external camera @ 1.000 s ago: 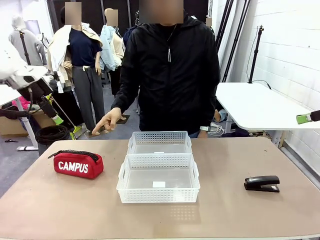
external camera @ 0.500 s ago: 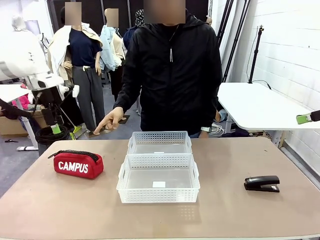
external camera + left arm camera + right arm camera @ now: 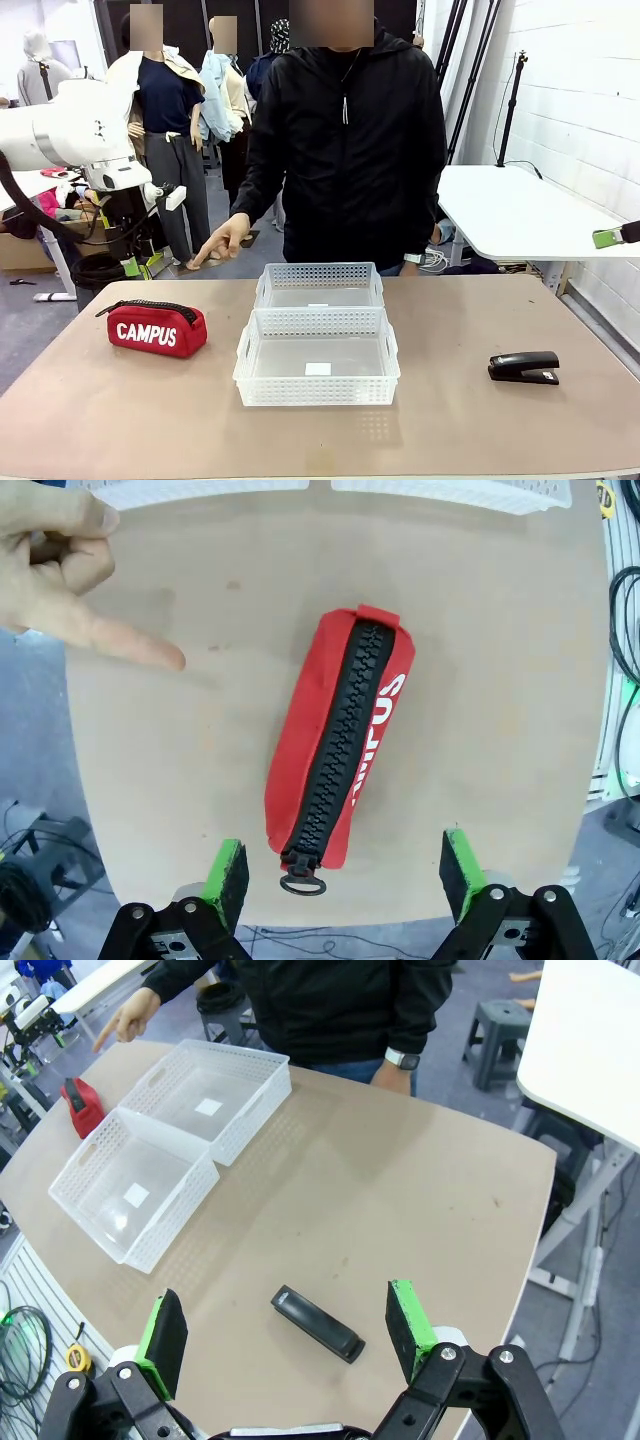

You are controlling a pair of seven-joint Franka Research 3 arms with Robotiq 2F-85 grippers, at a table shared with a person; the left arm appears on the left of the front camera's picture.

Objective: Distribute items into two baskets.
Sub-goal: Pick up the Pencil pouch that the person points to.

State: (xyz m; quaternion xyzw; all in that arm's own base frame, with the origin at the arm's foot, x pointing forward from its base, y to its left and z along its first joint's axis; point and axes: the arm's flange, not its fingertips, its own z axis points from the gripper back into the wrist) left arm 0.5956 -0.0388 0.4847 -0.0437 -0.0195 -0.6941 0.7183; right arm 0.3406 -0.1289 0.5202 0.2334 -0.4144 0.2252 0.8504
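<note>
The red "CAMPUS" pouch (image 3: 157,328) lies on the left of the table. In the left wrist view the pouch (image 3: 340,770) lies lengthwise, zipper up, below and between the fingers of my open left gripper (image 3: 342,878), which hovers above it. Two white baskets stand touching at mid-table, the near basket (image 3: 317,390) in front of the far basket (image 3: 320,272). The black stapler (image 3: 524,367) lies at the right. My open right gripper (image 3: 286,1336) hangs high up, off to the right of the stapler (image 3: 316,1323). In the front view my left gripper (image 3: 142,263) hangs just beyond the table's left far edge.
A person in a black jacket stands at the far side, with one hand (image 3: 220,243) pointing down toward the pouch's side of the table. That hand (image 3: 60,570) shows near the pouch. A white side table (image 3: 520,210) stands at the right. Bare tabletop lies around the baskets.
My left arm has swung in from the far left and turned its gripper downward over the pouch's end of the table. The right gripper, pouch, baskets and stapler have not moved.
</note>
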